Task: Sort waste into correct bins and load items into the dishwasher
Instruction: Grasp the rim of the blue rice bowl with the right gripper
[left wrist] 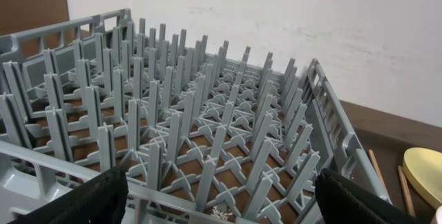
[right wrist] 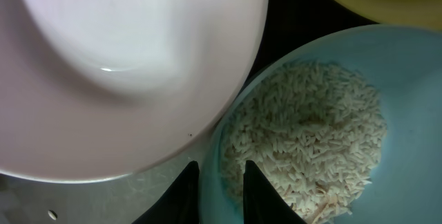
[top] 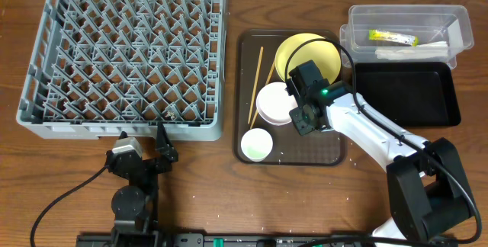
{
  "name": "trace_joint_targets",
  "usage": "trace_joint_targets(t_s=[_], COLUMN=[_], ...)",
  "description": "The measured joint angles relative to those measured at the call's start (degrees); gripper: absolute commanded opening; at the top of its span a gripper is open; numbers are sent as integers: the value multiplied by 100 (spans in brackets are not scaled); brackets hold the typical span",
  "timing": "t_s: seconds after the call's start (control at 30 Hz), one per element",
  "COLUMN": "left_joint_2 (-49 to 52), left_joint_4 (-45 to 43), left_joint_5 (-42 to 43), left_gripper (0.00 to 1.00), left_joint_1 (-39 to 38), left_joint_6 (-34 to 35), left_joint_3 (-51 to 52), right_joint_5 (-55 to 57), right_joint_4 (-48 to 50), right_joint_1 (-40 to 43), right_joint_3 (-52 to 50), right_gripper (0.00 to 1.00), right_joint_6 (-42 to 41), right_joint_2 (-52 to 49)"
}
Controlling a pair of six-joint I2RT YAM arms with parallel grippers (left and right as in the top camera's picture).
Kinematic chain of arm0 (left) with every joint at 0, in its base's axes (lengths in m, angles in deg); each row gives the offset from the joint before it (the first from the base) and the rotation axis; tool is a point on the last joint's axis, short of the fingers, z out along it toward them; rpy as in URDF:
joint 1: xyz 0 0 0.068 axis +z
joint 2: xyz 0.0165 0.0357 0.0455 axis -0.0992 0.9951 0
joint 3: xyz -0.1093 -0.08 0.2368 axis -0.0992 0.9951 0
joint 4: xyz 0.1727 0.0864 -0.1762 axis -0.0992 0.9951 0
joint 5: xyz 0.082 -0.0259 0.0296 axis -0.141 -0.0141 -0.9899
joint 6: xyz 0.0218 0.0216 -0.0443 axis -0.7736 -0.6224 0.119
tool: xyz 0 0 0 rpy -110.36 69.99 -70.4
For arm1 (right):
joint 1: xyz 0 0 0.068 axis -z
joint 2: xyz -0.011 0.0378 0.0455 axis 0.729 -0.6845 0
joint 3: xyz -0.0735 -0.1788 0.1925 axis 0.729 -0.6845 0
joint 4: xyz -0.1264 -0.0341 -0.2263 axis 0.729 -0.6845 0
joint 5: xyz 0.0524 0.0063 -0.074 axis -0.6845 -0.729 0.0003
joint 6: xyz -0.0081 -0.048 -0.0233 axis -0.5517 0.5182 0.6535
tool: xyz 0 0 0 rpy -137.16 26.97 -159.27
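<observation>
- Here the right gripper (right wrist: 221, 182) hung low over the brown tray (top: 248, 49), fingertips slightly apart astride the light-blue bowl (right wrist: 331, 134) rim, not visibly clamped.
- Rice (right wrist: 311, 141) filled that bowl; the white bowl (top: 272, 102) touched it at nine o'clock, the yellow plate (top: 305, 52) sat at twelve.
- The chopsticks (top: 255, 87) lay along the tray's left side, long axis twelve-to-six.
- The left gripper (top: 145, 152) rested apart near the dish rack (top: 122, 49), which held nothing.
- Wrapper and packet (top: 393, 38) lay in the clear tub (top: 358, 18); rice and every dish remained.

dish rack (top: 126, 52) left of serving tray (top: 248, 102), tub (top: 358, 18) right
</observation>
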Motion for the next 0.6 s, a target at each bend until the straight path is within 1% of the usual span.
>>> trace_joint_targets(t_s=[0.13,0.23,0.3,0.37,0.47,0.6], left_joint_2=[0,0,0,0,0,0], left_joint_4=[2,2,0,0,2,0], left_joint_5=[0,0,0,0,0,2], left_gripper=[88,88,88,88,88,88], left_joint_1=[0,0,0,0,0,0], left_joint_6=[-2,-2,-2,-2,0,0], left_joint_3=[2,0,2,0,0,2], right_joint_5=[-2,0,0,-2,2,15], right_joint_4=[-4,-7,-4,-2,-9,0], right_joint_1=[-11,-37,-81,-107,-116,-127], right_joint_3=[0,0,-4,-33,-142,-190], right_gripper=[19,15,15,12,1,1], right_joint_6=[0,4,2,11,11,-4], right_joint_2=[0,0,0,0,0,2])
